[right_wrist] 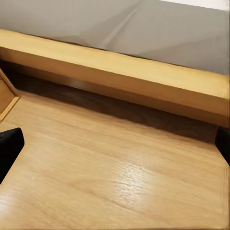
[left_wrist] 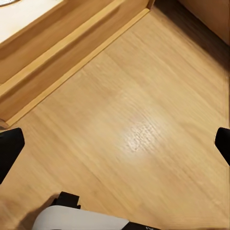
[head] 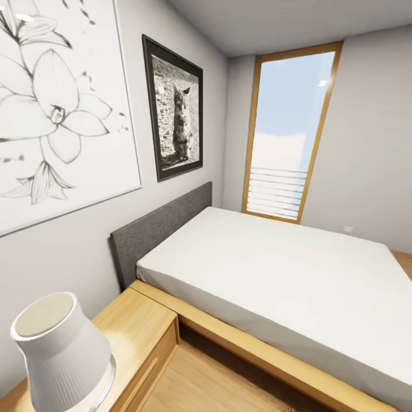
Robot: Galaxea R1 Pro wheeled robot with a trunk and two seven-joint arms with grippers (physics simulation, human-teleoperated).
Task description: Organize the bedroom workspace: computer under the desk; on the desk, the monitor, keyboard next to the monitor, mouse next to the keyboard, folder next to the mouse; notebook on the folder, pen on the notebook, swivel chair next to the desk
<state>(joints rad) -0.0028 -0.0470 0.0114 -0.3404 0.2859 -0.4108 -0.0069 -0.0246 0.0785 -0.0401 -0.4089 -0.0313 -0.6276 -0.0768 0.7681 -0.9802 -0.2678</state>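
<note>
- Light wood covers the floor, with fine grain lines and a soft shine; it fills most of both wrist views.
- Grey plain walls close the bedroom, and a tall window with a slanted wooden frame stands at about 1 o'clock in the head view, with pale horizontal slats in its lower part.
- On the wall at 10 o'clock hangs a big white flower drawing; beside it, toward 12 o'clock, hangs a cat photo in a dark frame.
- The bed has a smooth white mattress, a grey fabric headboard and a light wooden base.
- At 7 o'clock stands a wooden bedside cabinet, and on it a white lamp with a ribbed conical shade.
- None of the desk things is in sight here; only the room itself is seen.
- The left gripper hangs over bare floor, its dark fingers wide apart and holding nothing.
- The right gripper is over the floor near the bed base, its fingers also spread apart and empty.
</note>
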